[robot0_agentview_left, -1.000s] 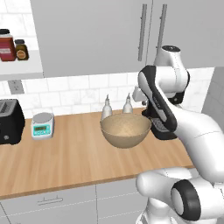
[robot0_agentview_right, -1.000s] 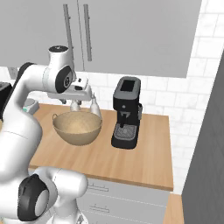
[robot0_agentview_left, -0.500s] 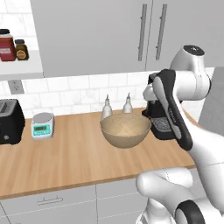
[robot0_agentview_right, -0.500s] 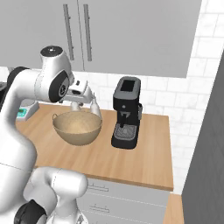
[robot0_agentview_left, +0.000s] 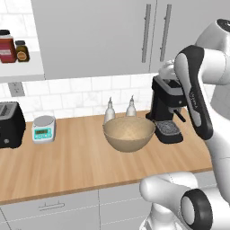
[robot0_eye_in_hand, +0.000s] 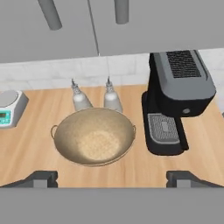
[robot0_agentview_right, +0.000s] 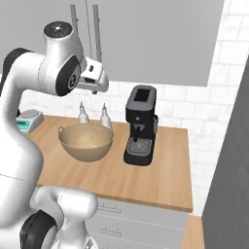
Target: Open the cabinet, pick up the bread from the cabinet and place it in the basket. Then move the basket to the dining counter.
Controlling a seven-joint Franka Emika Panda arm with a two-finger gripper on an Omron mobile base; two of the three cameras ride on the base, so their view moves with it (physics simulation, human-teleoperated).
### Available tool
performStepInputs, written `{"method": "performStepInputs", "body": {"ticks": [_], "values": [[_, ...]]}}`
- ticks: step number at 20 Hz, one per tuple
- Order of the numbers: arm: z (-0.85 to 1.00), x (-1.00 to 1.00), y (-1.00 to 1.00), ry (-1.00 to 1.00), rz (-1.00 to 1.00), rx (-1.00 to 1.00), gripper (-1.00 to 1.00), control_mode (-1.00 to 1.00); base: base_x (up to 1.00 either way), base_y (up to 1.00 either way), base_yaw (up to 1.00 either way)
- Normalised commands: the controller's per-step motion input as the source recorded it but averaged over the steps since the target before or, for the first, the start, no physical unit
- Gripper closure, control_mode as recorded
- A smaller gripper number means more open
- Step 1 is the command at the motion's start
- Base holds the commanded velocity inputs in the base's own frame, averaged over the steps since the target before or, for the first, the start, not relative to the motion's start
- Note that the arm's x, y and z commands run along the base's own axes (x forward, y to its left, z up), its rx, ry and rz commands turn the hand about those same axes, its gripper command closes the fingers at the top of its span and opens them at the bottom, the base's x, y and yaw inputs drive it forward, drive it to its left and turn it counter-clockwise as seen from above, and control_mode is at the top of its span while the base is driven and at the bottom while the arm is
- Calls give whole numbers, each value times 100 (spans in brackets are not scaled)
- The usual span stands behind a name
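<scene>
The left base view looks forward and down from behind the arm's left side, the right base view from behind its right, and both take in the same wood surface (robot0_agentview_left: 67,166) with the basket (robot0_agentview_left: 129,133), the coffee machine (robot0_agentview_left: 167,110) and the closed cabinet (robot0_agentview_left: 103,36) above. The hand view looks down from higher and nearer, over the basket (robot0_eye_in_hand: 93,142) and coffee machine (robot0_eye_in_hand: 177,103), with the cabinet's handles (robot0_eye_in_hand: 49,13) at its top edge.
</scene>
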Motion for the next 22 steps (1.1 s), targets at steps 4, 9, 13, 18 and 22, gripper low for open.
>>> {"method": "performStepInputs", "body": {"ticks": [4,9,13,18,22], "values": [[74,0,-1,-11,0,0,-100,-100,0,0,0],[47,4,-3,-1,-8,0,-100,-100,0,0,0],[0,14,0,-31,0,0,-100,-100,0,0,0],[0,15,0,-42,1,0,-100,-100,0,0,0],[5,44,0,-29,0,0,-100,-100,0,0,0]]}}
